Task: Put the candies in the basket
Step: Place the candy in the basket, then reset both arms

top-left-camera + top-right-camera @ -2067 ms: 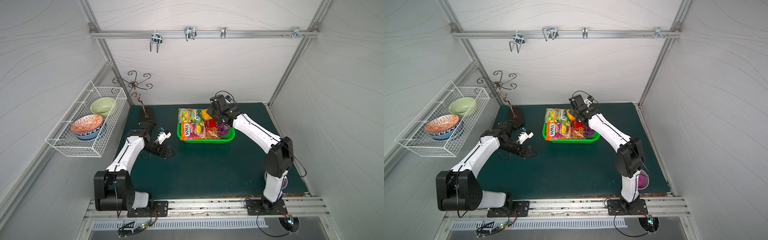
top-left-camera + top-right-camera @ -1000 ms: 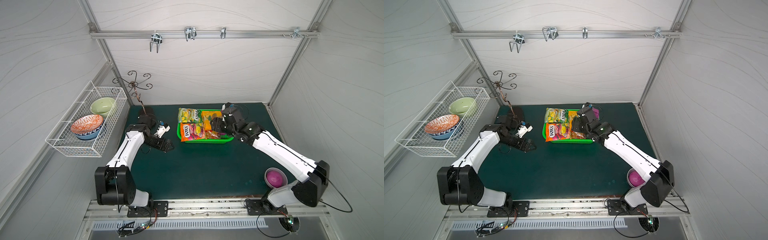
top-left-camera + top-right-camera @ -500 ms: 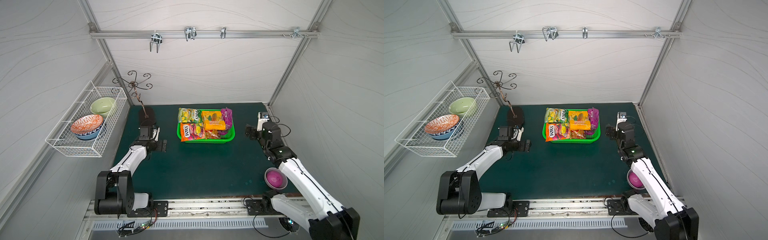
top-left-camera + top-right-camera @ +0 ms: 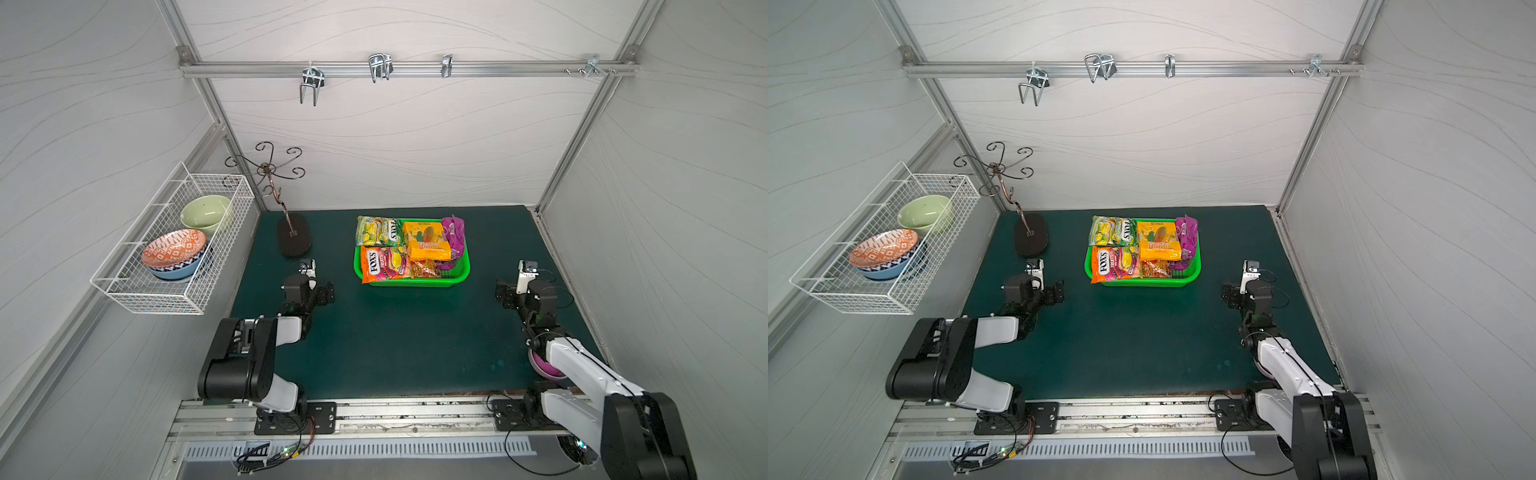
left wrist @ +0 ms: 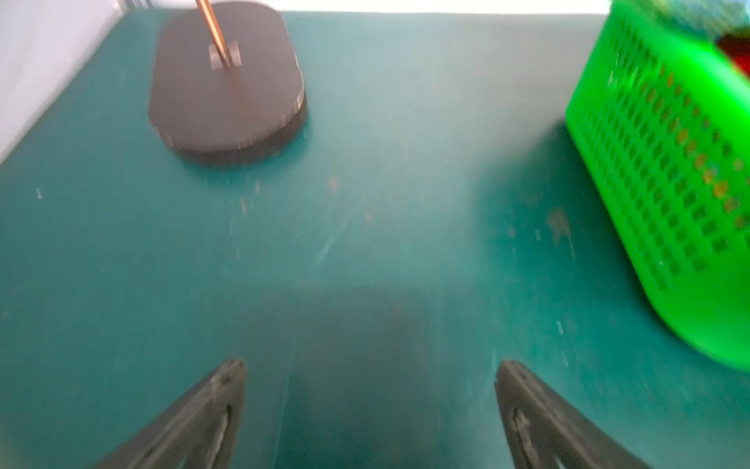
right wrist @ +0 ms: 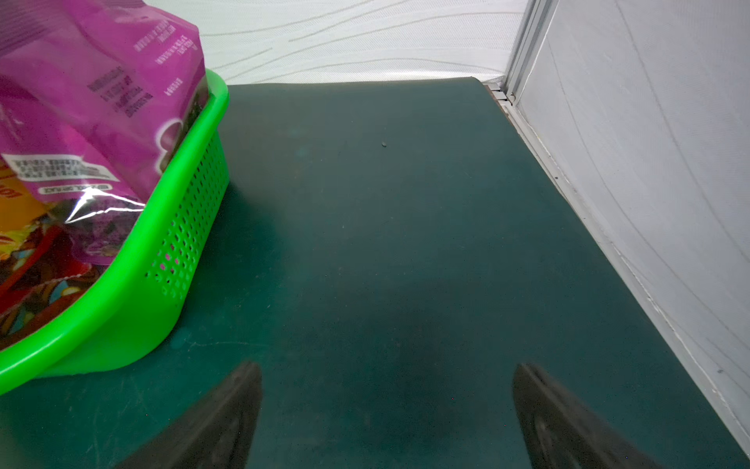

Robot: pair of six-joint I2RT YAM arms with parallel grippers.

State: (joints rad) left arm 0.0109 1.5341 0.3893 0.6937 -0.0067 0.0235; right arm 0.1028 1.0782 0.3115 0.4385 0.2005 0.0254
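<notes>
The green basket (image 4: 411, 284) stands at the back middle of the mat, and in both top views several candies lie in it. Among them are a red-orange FOX'S bag (image 4: 382, 264), a green-yellow FOX'S bag (image 4: 379, 231), a yellow-orange bag (image 4: 427, 241) and a purple bag (image 4: 454, 237). My left gripper (image 4: 328, 292) hovers low to the left of the basket, open and empty. The left wrist view shows its jaws (image 5: 371, 365) wide apart over bare mat, the basket (image 5: 665, 170) off to one side. My right gripper (image 4: 503, 293) is right of the basket, open and empty (image 6: 386, 368). The purple bag (image 6: 93, 93) leans on the basket rim (image 6: 182, 227).
A white wire basket (image 4: 174, 245) with bowls hangs on the left wall. A hook stand with a dark oval base (image 4: 294, 239) stands at the back left. A purple-lined bowl (image 4: 544, 368) sits partly under my right arm. Metal hooks hang on the back rail.
My right arm has drawn back from over the basket to the right side, its jaws wide open. The purple bag stays in the basket. My left arm has folded back toward the front.
</notes>
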